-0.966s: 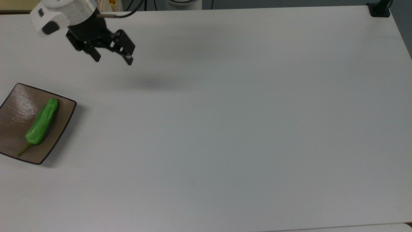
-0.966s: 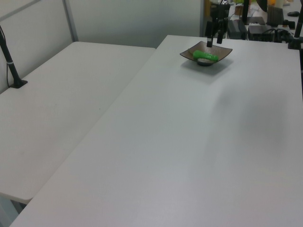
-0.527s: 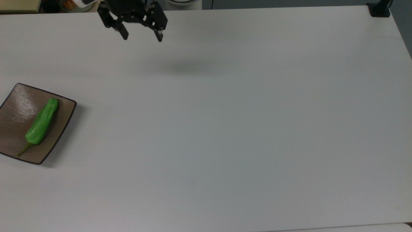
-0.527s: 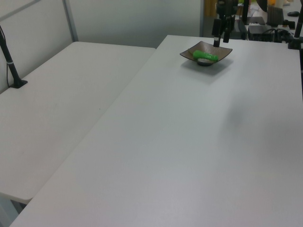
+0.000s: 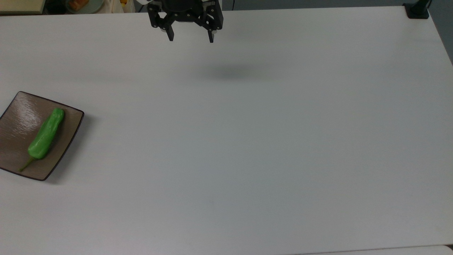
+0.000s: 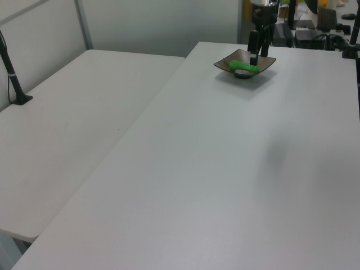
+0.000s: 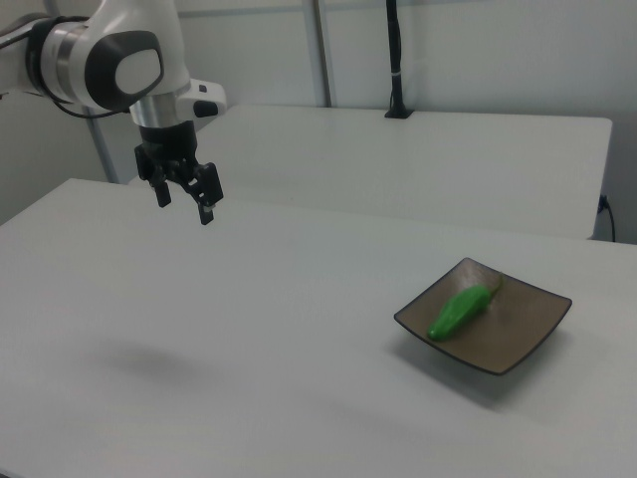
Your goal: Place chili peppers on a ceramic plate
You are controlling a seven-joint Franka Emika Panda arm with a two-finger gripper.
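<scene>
The green chili pepper [image 5: 45, 135] lies diagonally on the square brown ceramic plate [image 5: 19, 117] at the top view's left edge. The right view has the pepper [image 7: 459, 311] on the plate [image 7: 528, 329] at its lower right, and the left view has the pepper [image 6: 244, 67] on the plate [image 6: 264, 61] far back. My gripper [image 5: 191, 38] hangs open and holds nothing, high above the table near the top view's upper edge, far from the plate. In the right view the gripper [image 7: 185, 207] is at the upper left.
The white table [image 5: 247, 141] spreads wide to the top view's right. A black mount [image 5: 417, 10] sits at its far right corner. A second white table [image 6: 67, 129] adjoins on the left view's left, with a black post [image 6: 12, 76].
My gripper has moved to the top view's right and toward its upper edge, away from the plate, staying open. The pepper and plate have not moved.
</scene>
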